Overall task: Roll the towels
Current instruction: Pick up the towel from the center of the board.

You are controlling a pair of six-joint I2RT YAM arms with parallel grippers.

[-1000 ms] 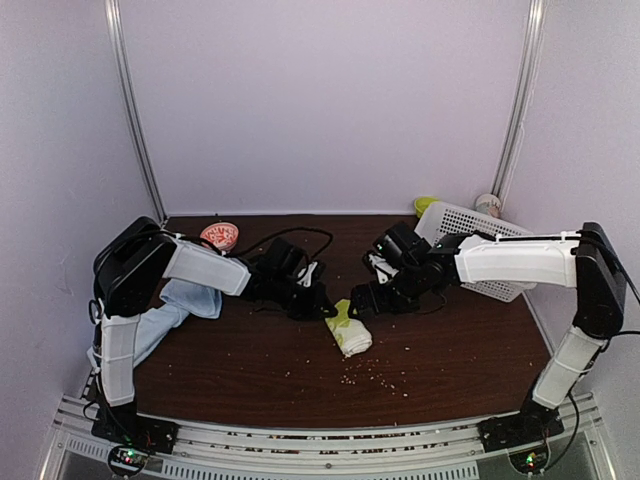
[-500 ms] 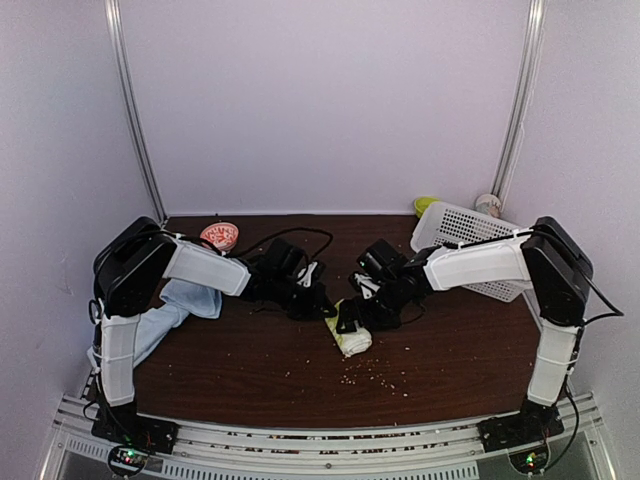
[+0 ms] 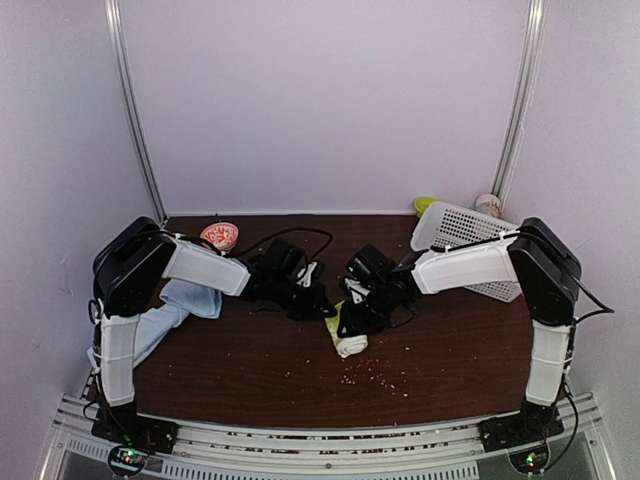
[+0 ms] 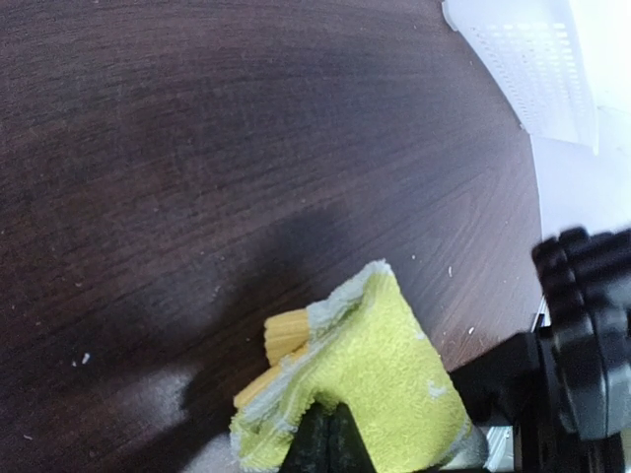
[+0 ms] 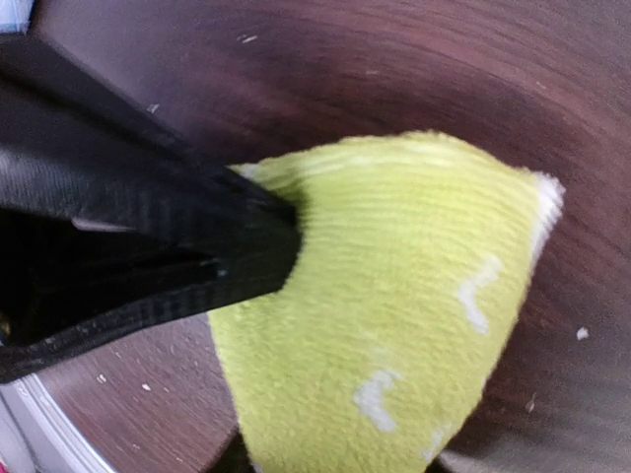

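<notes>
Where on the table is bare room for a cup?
Free: the strip between green towel and front edge, crumbs aside, and the back between red bowl and white basket. Crowded: the centre, where left gripper and right gripper meet; blue towel fills the left.

Dark wooden table point(image 3: 450, 350), lime-green towel point(image 3: 349, 343) bunched near its middle, pale blue towel point(image 3: 185, 300) at the left edge, white basket point(image 3: 470, 235) back right, patterned bowl point(image 3: 219, 236) back left, crumbs point(image 3: 375, 375) scattered near the front.

The top view is lit softly and evenly from above, with a violet cast. A dark shadow is thrown on the counter point(image 4: 197, 118) beside the green towel point(image 4: 385, 384). The right wrist view is blurred at close range.
</notes>
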